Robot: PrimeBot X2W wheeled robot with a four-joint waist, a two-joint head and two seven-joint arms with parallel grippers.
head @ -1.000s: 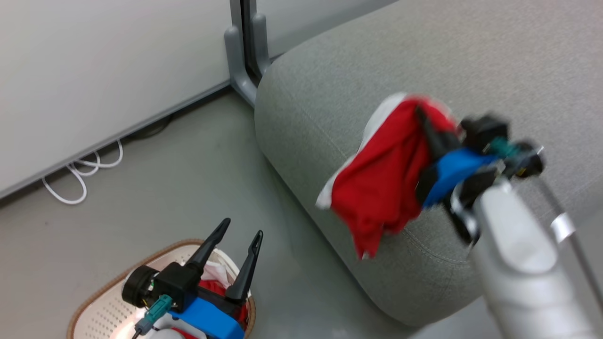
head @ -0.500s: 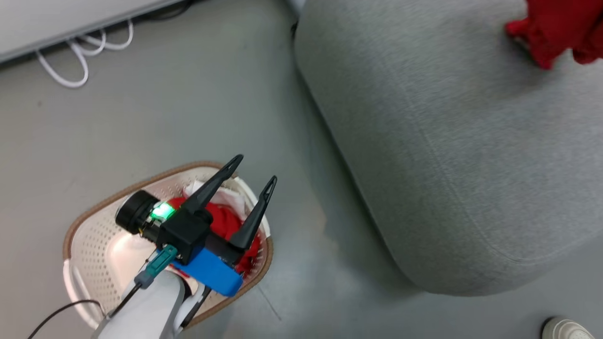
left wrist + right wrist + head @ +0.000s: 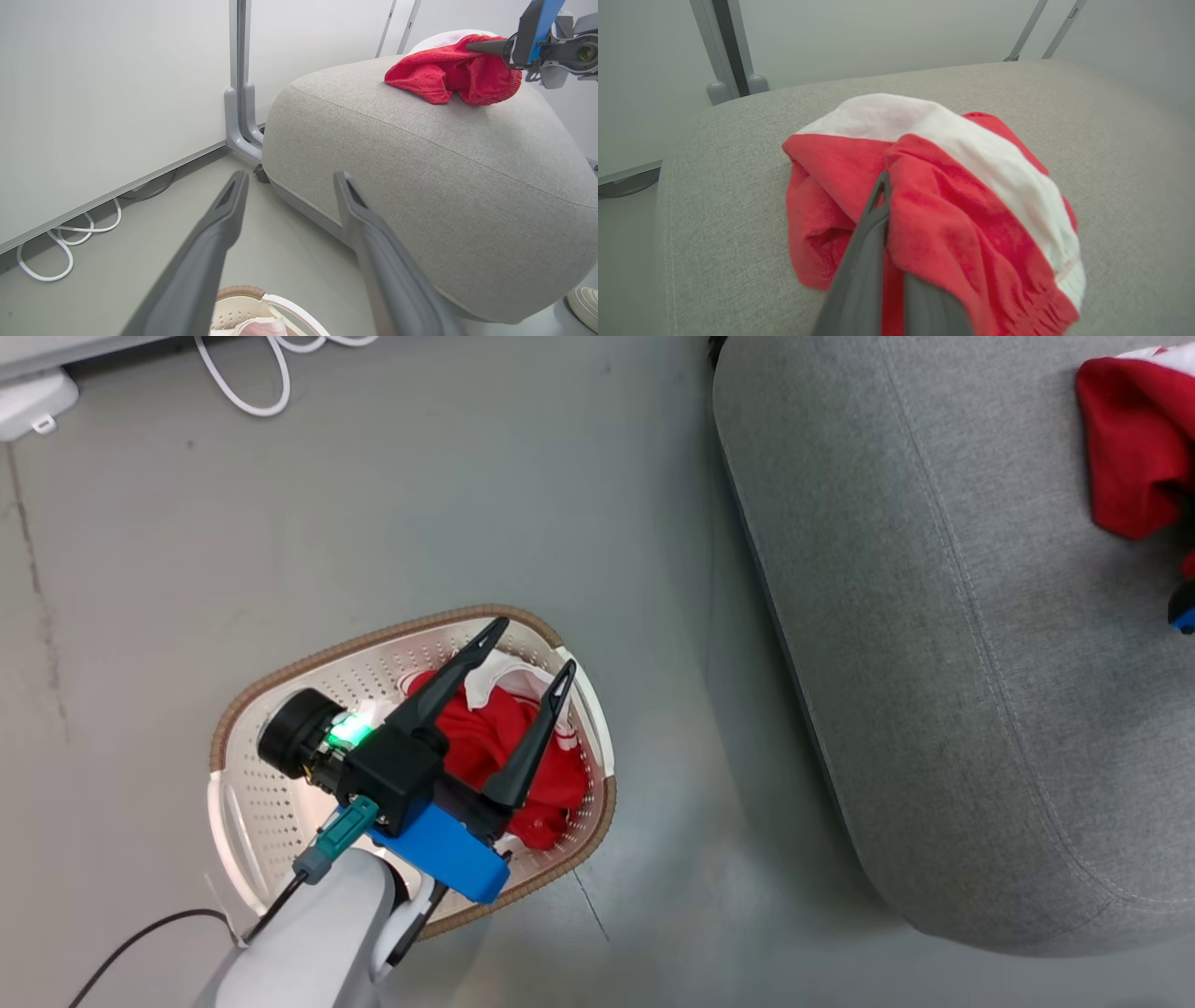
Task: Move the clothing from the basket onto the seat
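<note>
Seat point(image 3: 934, 663): grey cushion, rounded, with a wide bare top. One red garment point(image 3: 971, 210) with a white band rests bunched on it, away from the edge that faces the basket.
Basket point(image 3: 261, 803): on the floor point(image 3: 373, 476) near the seat, not touching it. It holds a red heap point(image 3: 485, 747) with white trim, against the wall nearest the seat.
Heap: judged light, soft and limp. It will likely sag and trail when lifted, and layers may come up together or catch on the rim. The best hold looks like a raised fold on top, pinched deep so the thin cloth cannot slip out.
Left gripper point(image 3: 534, 644): above the basket, jaws spread wide with nothing between them. The fingers are over the heap, not in it.
Right gripper point(image 3: 885, 186): over the seat, jaws pressed together on a fold of the garment, which lies on the cushion.
Next, as a judgement: the right lets go and the left drops onto the heap.
</note>
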